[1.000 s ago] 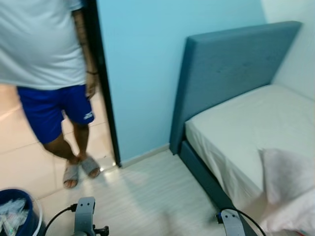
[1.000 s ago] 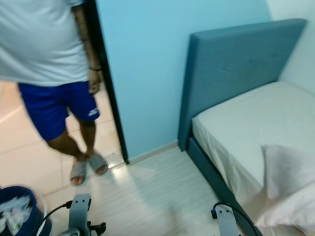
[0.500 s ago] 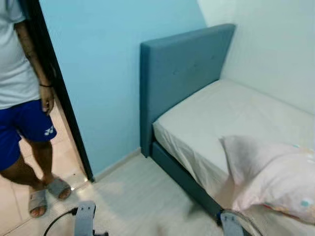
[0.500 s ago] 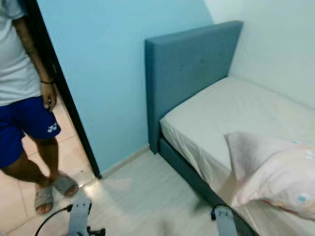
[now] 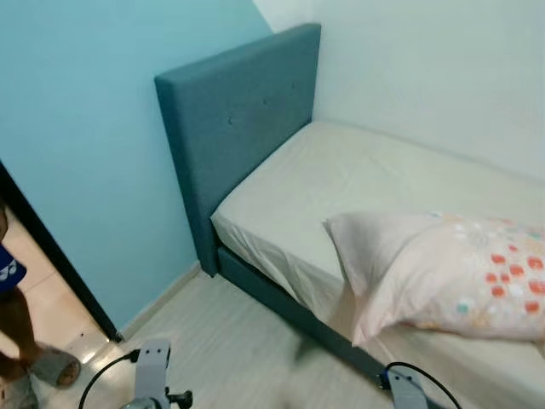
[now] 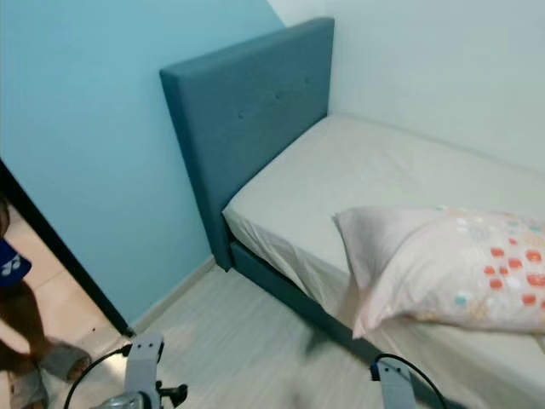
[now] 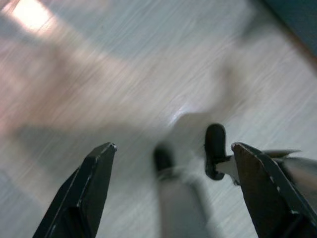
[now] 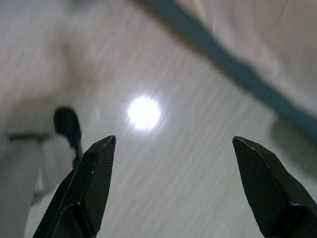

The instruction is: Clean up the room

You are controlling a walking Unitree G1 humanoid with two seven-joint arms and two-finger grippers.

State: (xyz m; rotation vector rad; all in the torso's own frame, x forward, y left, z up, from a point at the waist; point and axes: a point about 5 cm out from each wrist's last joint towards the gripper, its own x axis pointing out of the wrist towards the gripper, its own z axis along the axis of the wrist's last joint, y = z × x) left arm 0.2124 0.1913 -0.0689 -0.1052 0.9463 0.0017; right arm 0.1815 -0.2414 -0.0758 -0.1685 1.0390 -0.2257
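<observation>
The pillow (image 5: 451, 273) lies at the right of the frame on the bed (image 5: 341, 170), overhanging its edge. It looks soft and light; pinch a corner. Left hand (image 7: 171, 183) and right hand (image 8: 171, 183) hang spread, empty, over the floor (image 5: 238, 349).

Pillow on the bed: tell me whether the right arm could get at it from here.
Probably yes. The pillow lies at the bed's near edge on the robot's right, with nothing over it. The right end effector hangs open, low over bare floor.
</observation>
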